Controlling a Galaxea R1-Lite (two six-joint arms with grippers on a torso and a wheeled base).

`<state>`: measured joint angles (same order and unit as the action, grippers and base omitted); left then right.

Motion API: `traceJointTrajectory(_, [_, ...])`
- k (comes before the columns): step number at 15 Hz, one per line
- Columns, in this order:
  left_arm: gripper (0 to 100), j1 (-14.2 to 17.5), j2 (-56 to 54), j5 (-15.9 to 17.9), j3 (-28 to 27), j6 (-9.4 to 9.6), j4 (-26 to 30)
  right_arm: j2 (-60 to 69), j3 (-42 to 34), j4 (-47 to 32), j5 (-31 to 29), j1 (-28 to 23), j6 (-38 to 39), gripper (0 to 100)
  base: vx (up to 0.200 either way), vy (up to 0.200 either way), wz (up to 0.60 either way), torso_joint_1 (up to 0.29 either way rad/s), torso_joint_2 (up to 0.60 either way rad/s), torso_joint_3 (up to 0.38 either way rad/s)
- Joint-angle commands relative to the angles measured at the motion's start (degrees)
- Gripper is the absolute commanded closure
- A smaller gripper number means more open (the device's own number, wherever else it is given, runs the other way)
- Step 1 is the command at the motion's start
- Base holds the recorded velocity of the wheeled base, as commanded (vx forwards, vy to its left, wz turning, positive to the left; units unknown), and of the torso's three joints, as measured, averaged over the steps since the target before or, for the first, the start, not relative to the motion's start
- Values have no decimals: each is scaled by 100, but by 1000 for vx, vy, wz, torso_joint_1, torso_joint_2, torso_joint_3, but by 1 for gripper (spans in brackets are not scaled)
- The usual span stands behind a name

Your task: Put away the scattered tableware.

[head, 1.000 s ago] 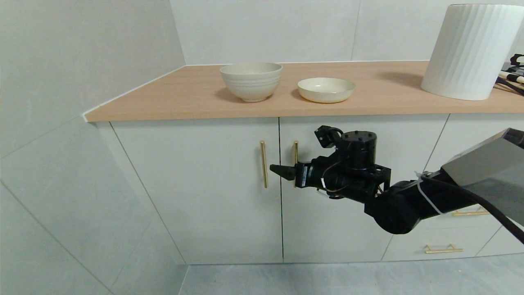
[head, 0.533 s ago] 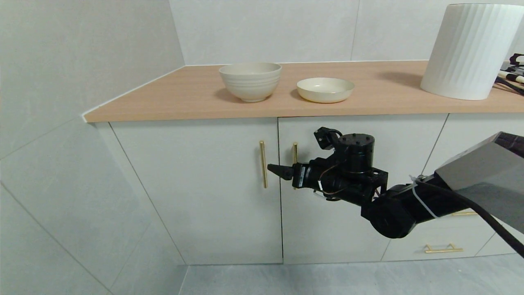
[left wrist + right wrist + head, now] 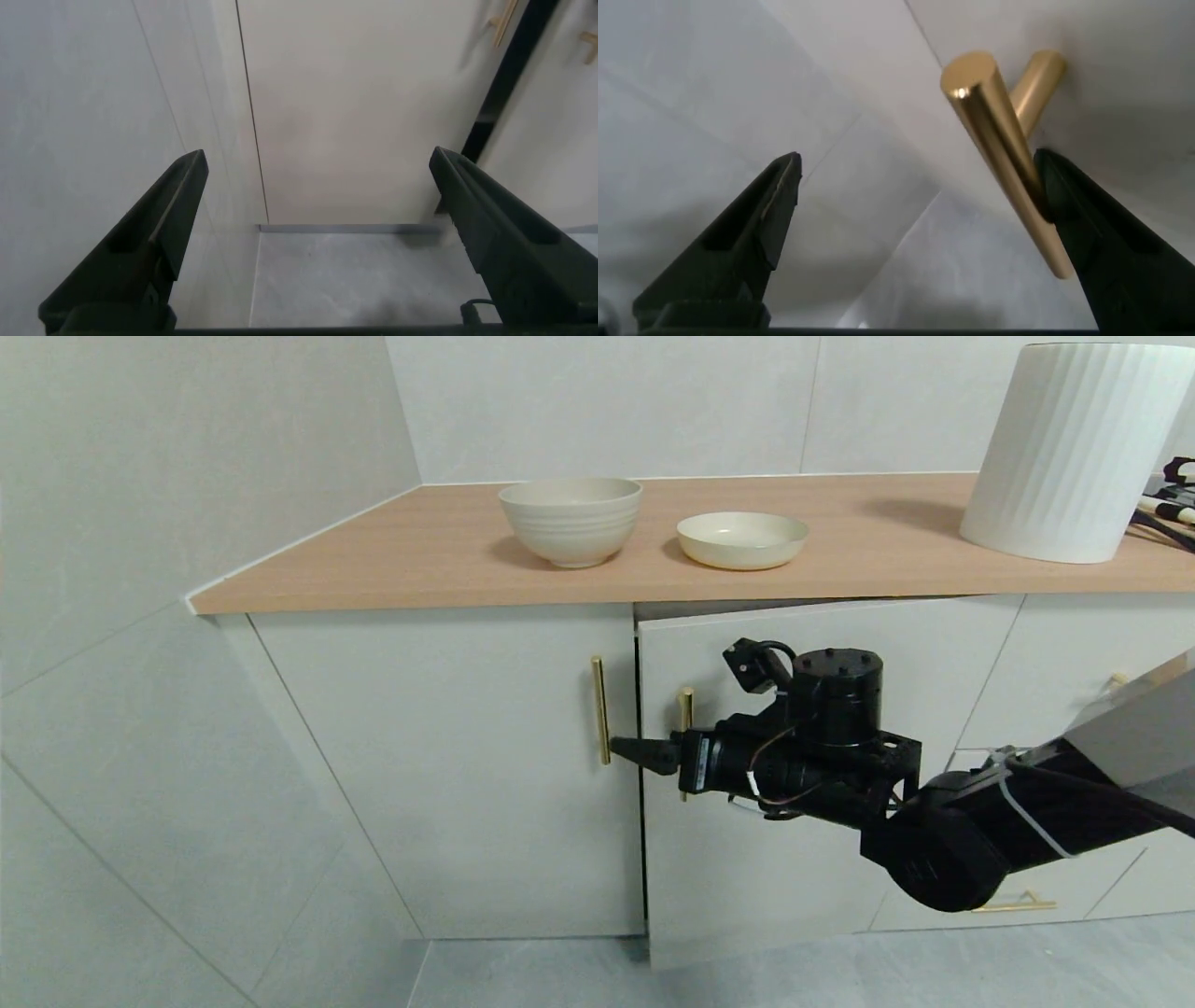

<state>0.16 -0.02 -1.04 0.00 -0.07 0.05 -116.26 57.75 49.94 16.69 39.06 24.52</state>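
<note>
- Right gripper (image 3: pixel 642 753): jaws wide apart, clamping nothing, one finger against the ajar door's gold handle (image 3: pixel 999 140).
- Bowl (image 3: pixel 570 520) and plate (image 3: pixel 742 539) sit on the counter (image 3: pixel 420 560) above it.
- Left gripper (image 3: pixel 318 233): wide open, empty.

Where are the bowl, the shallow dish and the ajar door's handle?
bowl (image 3: pixel 570 527): head view, ribbed outer wall.
shallow dish (image 3: pixel 742 534): head view, inner floor.
door handle (image 3: pixel 1008 163): right wrist view, middle of the brass bar.
</note>
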Motion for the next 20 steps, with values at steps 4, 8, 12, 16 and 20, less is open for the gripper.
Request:
traceJointTrajectory(4, [0,2,2,7,0,69,4,1536,-1512,68,168,190,9,0,0,0,0,0,0,0])
traceJointTrajectory(8, [0,2,2,7,0,34,4,2319,-2373,68,678,260,18,0,0,0,0,0,0,0])
traceJointTrajectory(12, [0,2,2,16,0,183,-5,2415,-2505,68,739,313,9,0,0,0,0,0,0,0])
traceJointTrajectory(16, [0,-16,55,1114,-694,183,232,2371,-2602,68,748,313,18,0,0,0,0,0,0,0])
traceJointTrajectory(20, [0,-16,1690,2160,-2197,113,927,2415,-2628,68,739,313,1,0,0,0,0,0,0,0])
